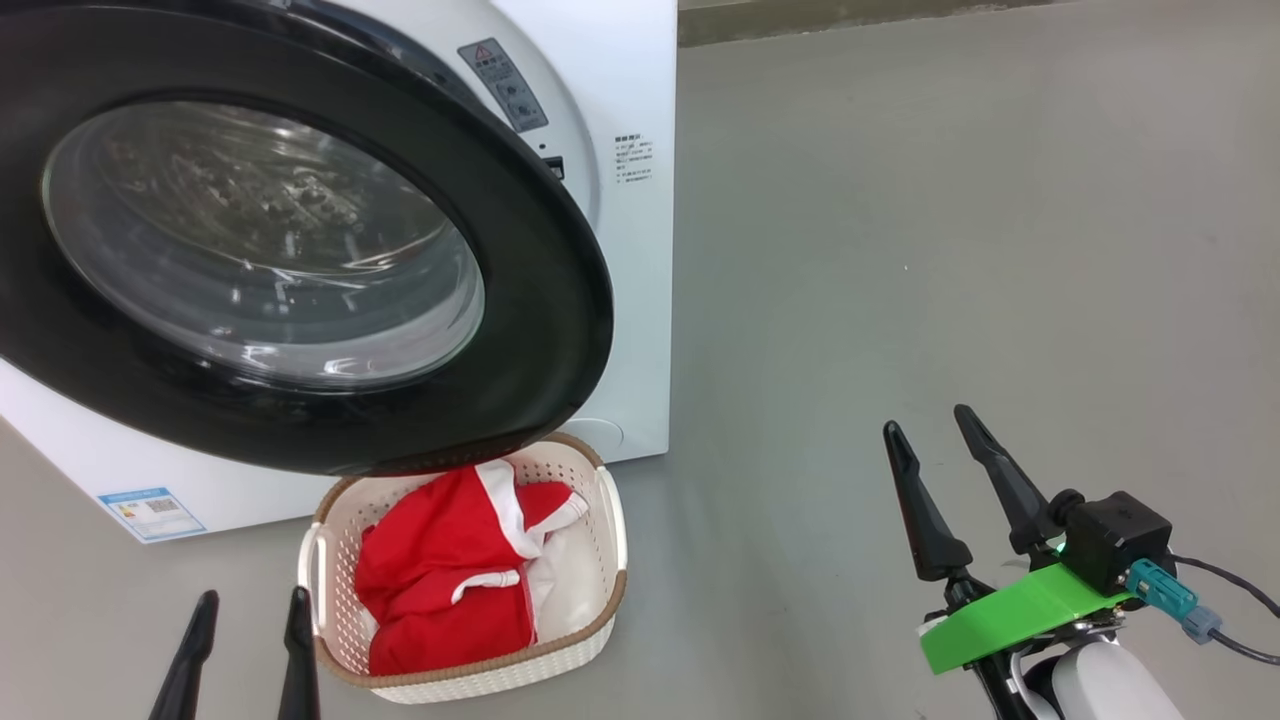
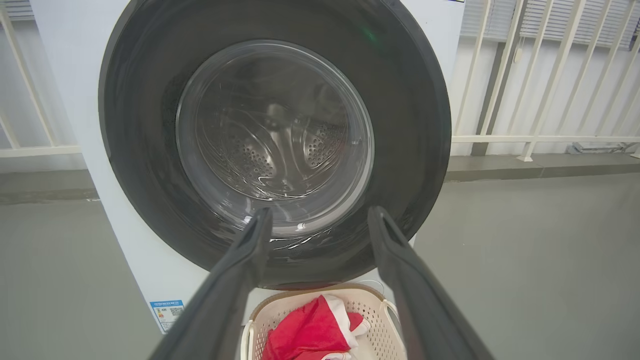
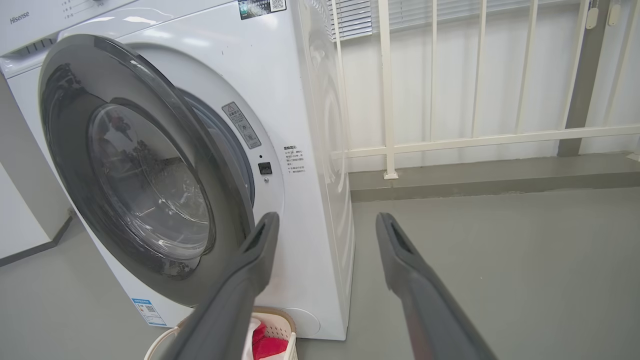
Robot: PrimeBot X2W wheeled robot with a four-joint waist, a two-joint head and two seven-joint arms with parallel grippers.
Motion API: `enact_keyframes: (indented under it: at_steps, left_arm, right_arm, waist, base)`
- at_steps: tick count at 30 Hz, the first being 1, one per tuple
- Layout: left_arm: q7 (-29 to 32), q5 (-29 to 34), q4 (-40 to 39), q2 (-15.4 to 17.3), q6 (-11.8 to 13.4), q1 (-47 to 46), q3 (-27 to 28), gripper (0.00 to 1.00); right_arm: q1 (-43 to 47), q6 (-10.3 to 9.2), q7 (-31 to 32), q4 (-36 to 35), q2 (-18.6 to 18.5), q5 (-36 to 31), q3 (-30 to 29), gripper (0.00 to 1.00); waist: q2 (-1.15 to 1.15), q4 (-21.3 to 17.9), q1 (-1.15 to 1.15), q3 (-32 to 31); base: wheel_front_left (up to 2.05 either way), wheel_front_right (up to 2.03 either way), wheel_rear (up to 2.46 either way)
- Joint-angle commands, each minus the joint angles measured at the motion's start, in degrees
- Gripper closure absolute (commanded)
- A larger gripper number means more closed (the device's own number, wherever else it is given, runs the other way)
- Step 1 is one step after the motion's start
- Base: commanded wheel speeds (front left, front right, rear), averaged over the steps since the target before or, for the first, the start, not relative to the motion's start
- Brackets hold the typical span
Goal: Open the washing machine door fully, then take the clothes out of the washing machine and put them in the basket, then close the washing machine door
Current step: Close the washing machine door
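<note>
Both grippers have their fingers spread wide with nothing between them. My left gripper point(image 1: 253, 598) is held level, pointing forward at the door, well above the basket point(image 1: 612, 520). My right gripper point(image 1: 927, 420) hovers over the bare grey floor point(image 1: 950, 200), well apart from the washing machine point(image 1: 640, 250) and off to its right. The clothes point(image 1: 440, 570), red with white trim, lie bunched inside the basket, which sits on the floor close in front of the machine, below the washing machine door point(image 1: 540, 300). That door is ajar: from the right wrist I see its free edge swung out from the white front, with a dark gap behind it. From the left wrist I look through its glass bowl at the perforated steel drum point(image 2: 260, 160). A small blue label point(image 1: 152, 512) sits low on the machine's front, left of the basket. A white railing point(image 3: 475, 140) runs along the wall beyond.
</note>
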Motion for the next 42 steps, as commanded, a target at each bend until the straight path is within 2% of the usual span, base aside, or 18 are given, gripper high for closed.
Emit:
enact_keyframes:
  at_steps: [1,15,23,24,25,26,32,42]
  left_arm:
    - [-0.69,-0.57,-1.11,0.14,0.60,-0.41,1.81,0.00]
    - [-0.70,-0.23,0.27,0.11,1.54,-0.15,0.14,0.00]
    - [-0.70,0.46,-0.01,0.11,1.96,-0.27,-1.68,0.00]
    - [-0.70,0.52,-0.09,0.11,2.05,-0.32,-1.92,0.00]
    - [-0.70,0.45,-0.14,0.11,2.15,-0.41,-2.14,0.00]
    - [-0.70,0.34,-0.18,0.11,2.16,-0.52,-2.41,0.00]
    - [-0.70,0.00,-0.45,0.11,2.37,-1.03,-4.04,0.00]
    - [-0.70,-0.87,-0.12,0.11,2.37,-3.35,-5.91,0.00]
  right_arm:
    - [-0.36,0.43,-0.36,-1.25,0.13,-0.59,1.46,0.00]
    - [-0.29,0.43,-0.36,-1.17,0.14,0.58,2.29,0.00]
    - [-1.31,0.43,-0.36,-0.40,0.14,1.47,2.85,0.00]
    - [-1.64,0.43,-0.36,-0.11,0.14,1.52,3.00,0.43]
    - [-2.05,0.43,-0.36,0.09,0.12,1.48,2.99,0.79]
    - [-2.48,0.43,-0.36,0.40,0.10,1.52,3.20,1.00]
    - [-7.28,0.43,-0.36,4.27,-0.06,2.31,6.06,1.00]
    - [-19.25,0.43,-0.36,17.77,0.07,7.34,12.91,1.00]
  waist:
    - [0.00,-0.04,0.00,-0.03]
    - [0.00,-0.21,0.00,-0.92]
    - [0.00,1.31,0.00,-0.57]
    - [0.00,1.73,0.00,-0.45]
    - [0.00,2.17,0.00,-0.33]
    - [0.00,2.70,0.00,-0.19]
    - [0.00,5.89,0.00,0.95]
    - [0.00,12.40,0.00,3.23]
  base:
    - [0.00,0.00,0.00]
    - [0.00,0.00,0.00]
    - [0.00,0.00,0.00]
    - [0.00,0.00,0.00]
    - [0.00,0.00,0.00]
    - [0.00,0.00,0.00]
    - [0.00,0.00,0.00]
    - [0.00,0.00,0.00]
